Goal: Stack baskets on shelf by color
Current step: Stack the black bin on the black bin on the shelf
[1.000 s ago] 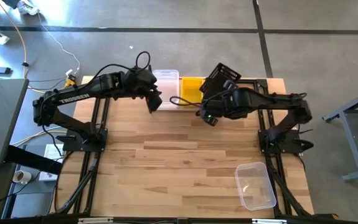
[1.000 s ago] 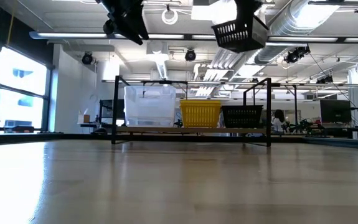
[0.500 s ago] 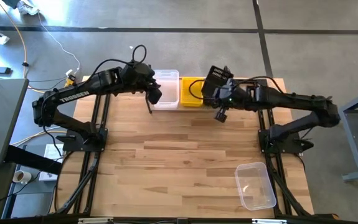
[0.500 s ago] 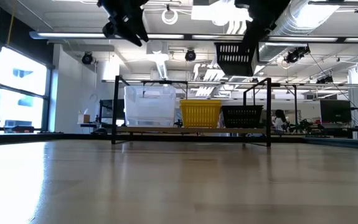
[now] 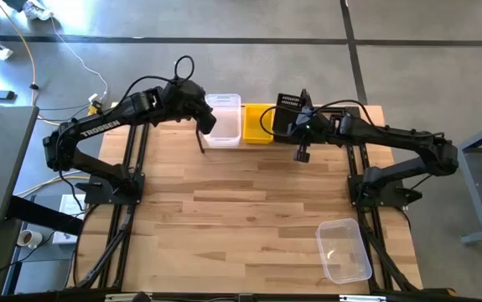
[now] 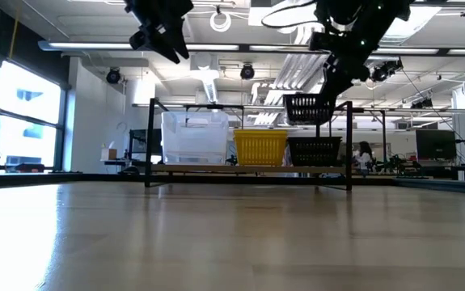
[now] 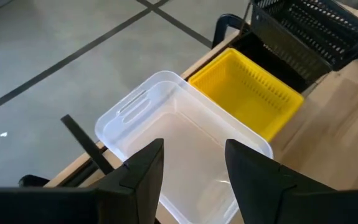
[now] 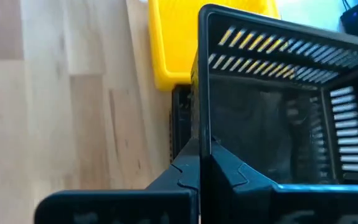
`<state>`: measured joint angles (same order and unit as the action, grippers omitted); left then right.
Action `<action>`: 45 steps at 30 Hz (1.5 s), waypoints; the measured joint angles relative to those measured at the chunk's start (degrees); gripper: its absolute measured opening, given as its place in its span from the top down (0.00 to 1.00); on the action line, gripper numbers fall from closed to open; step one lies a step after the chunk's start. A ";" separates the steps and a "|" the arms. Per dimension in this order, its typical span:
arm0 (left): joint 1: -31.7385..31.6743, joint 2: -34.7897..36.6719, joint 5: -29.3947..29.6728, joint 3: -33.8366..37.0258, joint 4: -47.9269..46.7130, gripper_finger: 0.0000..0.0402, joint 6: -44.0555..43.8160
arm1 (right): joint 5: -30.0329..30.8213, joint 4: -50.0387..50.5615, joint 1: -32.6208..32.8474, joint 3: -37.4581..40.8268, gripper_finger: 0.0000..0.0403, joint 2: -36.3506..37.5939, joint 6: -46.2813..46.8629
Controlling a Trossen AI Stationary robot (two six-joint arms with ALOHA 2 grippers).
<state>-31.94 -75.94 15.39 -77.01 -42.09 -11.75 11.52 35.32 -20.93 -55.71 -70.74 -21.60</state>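
The right gripper [image 5: 292,126] is clamped on the near wall of a black basket [image 5: 287,114] and holds it in the air above the shelf's [image 6: 248,169] right end. From table height that basket [image 6: 308,107] hangs level, just over another black basket [image 6: 314,150] already on the plank, with a thin gap between the two. In the right wrist view the fingers [image 8: 198,163] pinch the perforated wall of the held basket [image 8: 278,106], and the rim of the lower black one shows under it beside a yellow basket [image 8: 175,43].

On the shelf, left to right, stand a clear basket [image 6: 194,137], the yellow basket [image 6: 259,147] and the black one, side by side and close together. From above, the clear basket [image 5: 223,119] and the yellow one [image 5: 258,123] sit at the table's [image 5: 241,210] far edge.

The left gripper [image 5: 202,127] hovers high over the clear basket, holding nothing. Its wrist view shows the two fingers [image 7: 144,171] spread apart above the open clear basket [image 7: 166,134], with the yellow one [image 7: 248,93] next to it and the held black basket [image 7: 306,31] beyond.

Another clear basket [image 5: 343,249] lies alone near the table's front right corner, well apart from the shelf
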 joint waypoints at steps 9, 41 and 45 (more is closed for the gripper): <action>-0.02 -0.02 0.46 0.00 0.00 0.60 -0.02 | -2.55 -1.50 -3.47 1.34 1.00 -0.98 -5.46; -0.02 -0.02 0.78 0.00 0.00 0.60 -0.06 | -4.45 0.66 -6.46 1.26 1.00 -6.16 -4.30; -0.02 -0.02 0.88 0.00 0.00 0.60 -0.04 | -4.45 0.56 -6.46 1.26 1.00 -6.16 -4.09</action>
<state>-31.97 -75.96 16.27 -77.01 -42.09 -11.79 7.07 35.88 -27.40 -54.46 -76.90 -25.69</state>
